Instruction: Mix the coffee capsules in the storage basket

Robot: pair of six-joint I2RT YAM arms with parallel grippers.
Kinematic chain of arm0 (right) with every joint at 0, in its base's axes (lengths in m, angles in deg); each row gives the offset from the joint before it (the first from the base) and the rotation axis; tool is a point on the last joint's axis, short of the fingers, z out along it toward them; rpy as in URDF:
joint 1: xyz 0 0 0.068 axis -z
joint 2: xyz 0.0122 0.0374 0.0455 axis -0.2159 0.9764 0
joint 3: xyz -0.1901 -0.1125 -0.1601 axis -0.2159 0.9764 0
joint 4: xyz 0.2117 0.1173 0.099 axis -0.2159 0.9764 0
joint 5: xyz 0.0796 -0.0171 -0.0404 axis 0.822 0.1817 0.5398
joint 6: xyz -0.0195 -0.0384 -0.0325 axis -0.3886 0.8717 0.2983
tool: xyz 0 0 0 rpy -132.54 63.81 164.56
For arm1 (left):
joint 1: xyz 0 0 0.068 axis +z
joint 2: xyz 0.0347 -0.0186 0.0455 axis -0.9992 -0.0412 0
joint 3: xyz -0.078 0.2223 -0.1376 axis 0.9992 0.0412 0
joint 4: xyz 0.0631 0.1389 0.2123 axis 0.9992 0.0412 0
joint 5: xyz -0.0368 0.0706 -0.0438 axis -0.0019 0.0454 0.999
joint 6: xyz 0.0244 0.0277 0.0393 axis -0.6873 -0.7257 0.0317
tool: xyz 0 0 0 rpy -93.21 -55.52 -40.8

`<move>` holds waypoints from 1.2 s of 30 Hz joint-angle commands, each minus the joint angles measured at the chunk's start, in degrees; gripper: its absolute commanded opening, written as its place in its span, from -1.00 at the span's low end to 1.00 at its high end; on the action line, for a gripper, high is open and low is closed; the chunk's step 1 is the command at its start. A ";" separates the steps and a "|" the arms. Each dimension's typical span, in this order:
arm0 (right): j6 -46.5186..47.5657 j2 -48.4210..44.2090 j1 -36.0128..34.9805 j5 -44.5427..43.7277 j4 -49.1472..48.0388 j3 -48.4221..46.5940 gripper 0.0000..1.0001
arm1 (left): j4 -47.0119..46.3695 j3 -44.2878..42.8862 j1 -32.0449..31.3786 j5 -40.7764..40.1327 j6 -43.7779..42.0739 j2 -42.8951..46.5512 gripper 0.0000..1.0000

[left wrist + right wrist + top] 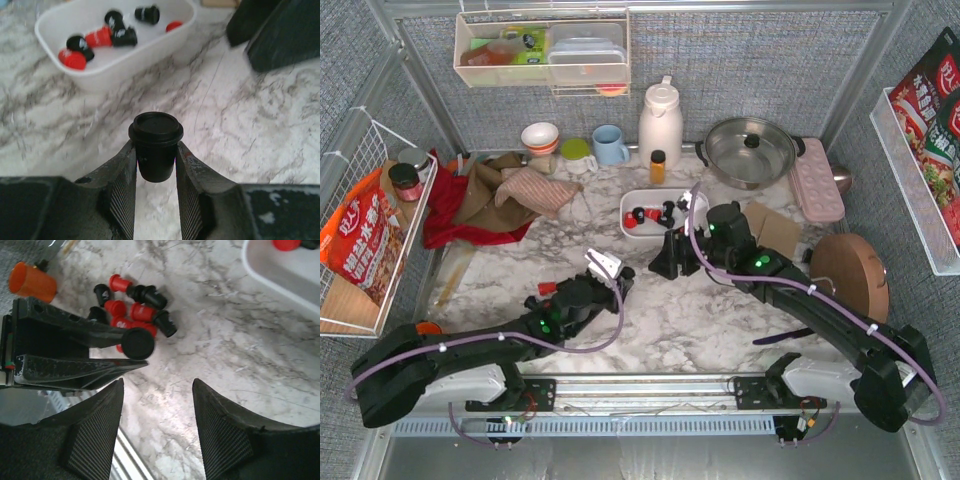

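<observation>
The white storage basket sits mid-table and holds several red and black coffee capsules. It also shows in the left wrist view, with capsules inside. My left gripper is shut on a black capsule and holds it upright above the marble, short of the basket. In the top view the left gripper is near centre. My right gripper is open and empty, just in front of the basket. In the top view the right gripper is close to the left one. A loose pile of red and black capsules lies on the table.
Behind the basket stand a steel pot, a white jug, a small orange bottle, a blue mug and bowls. A pink moulded tray and a round wooden board are at right, cloths at left.
</observation>
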 commanded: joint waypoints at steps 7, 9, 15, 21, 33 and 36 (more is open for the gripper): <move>-1.38 0.54 -3.19 5.97 0.83 -1.04 0.38 | -17.55 -4.07 -0.09 10.17 -9.50 -8.58 -0.31; -1.06 0.54 -3.23 5.75 0.91 -1.09 0.39 | -18.26 -4.04 -0.16 11.35 -9.19 -8.86 -0.31; -0.43 1.23 -3.26 4.49 1.31 -1.34 0.38 | -19.01 -3.61 -0.67 12.82 -8.87 -8.35 -0.32; -1.07 3.00 -3.45 4.67 1.36 -1.58 0.35 | -20.37 -2.96 -0.91 13.21 -8.65 -7.84 -0.32; -0.80 5.33 -3.84 3.24 2.95 -2.49 0.18 | -22.34 -1.03 -1.02 12.64 -8.87 -6.25 -0.33; -0.82 5.63 -3.93 4.09 2.94 -2.92 -0.16 | -22.23 -0.75 -0.98 11.22 -8.55 -6.02 -0.32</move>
